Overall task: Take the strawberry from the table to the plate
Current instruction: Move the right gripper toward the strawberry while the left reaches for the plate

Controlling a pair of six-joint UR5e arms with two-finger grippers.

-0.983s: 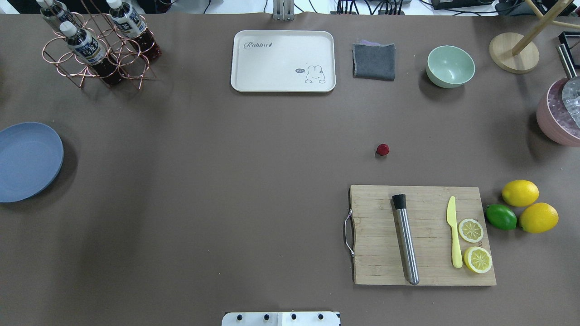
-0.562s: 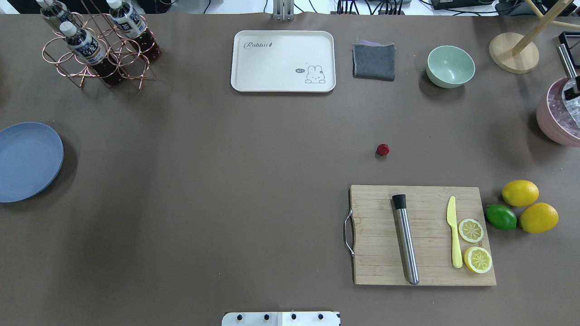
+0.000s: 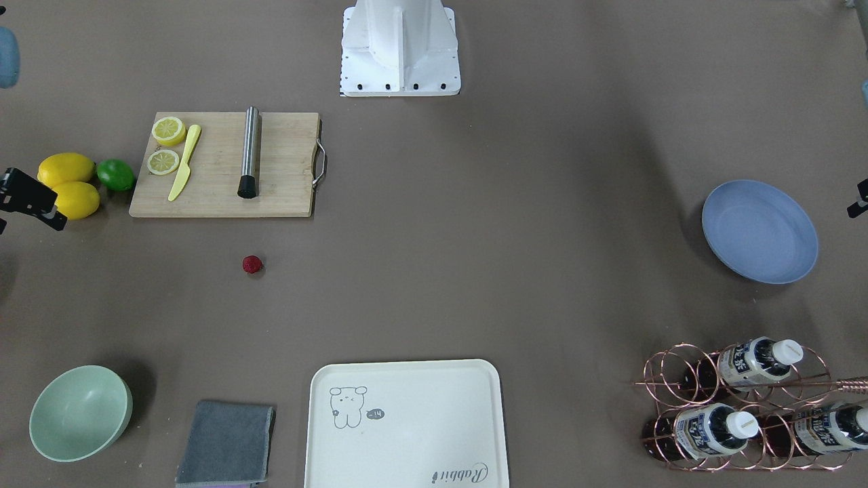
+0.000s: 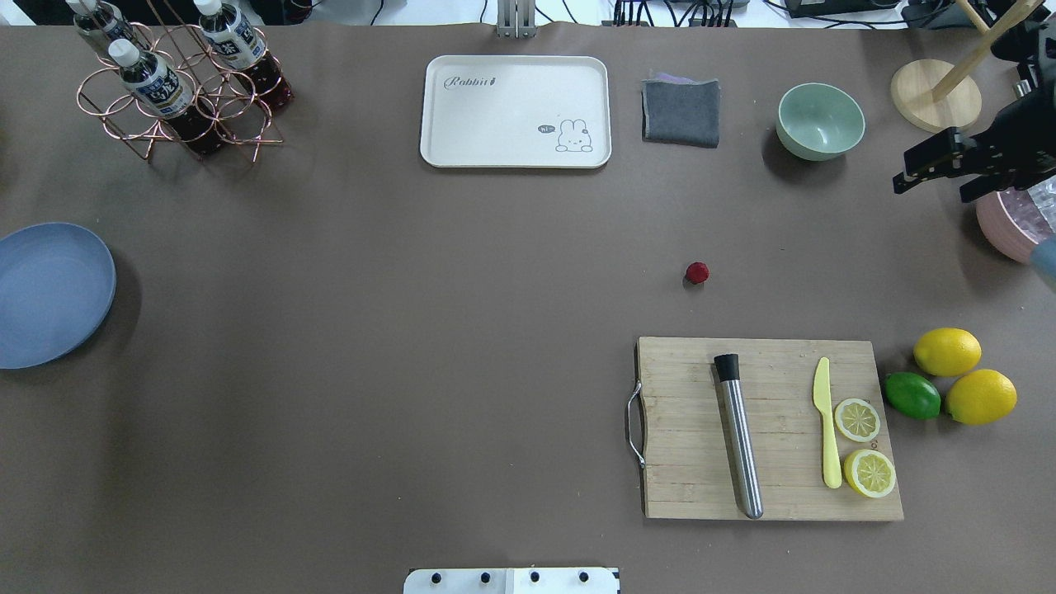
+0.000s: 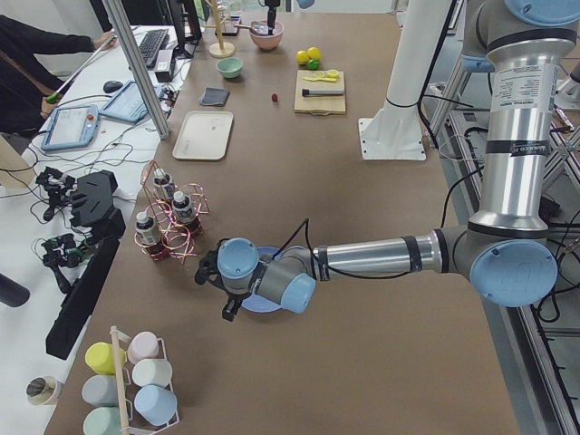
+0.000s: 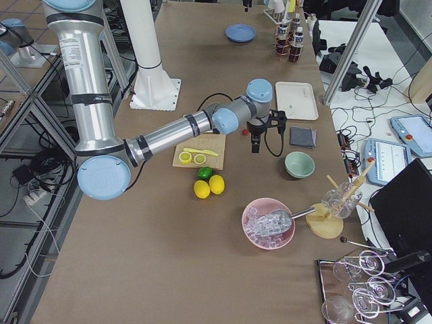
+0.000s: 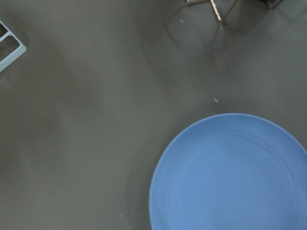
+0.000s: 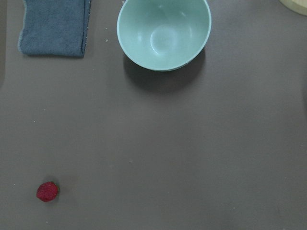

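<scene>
Dark-red bumpy strawberry [image 4: 697, 272] lies bare on matte grey-brown table [image 4: 412, 330], well apart from round periwinkle-blue plate [image 4: 49, 293]. You have right gripper [image 4: 912, 172] on berry's side, likely for pick. Left gripper [image 5: 227, 304] hangs over plate. Both grippers open and empty.

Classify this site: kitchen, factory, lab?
Most likely a robotics lab staged as a drinks-prep counter: an industrial arm, a teach pendant on the side bench, and kitchen props such as the cutting board and bottle rack on the table.
</scene>
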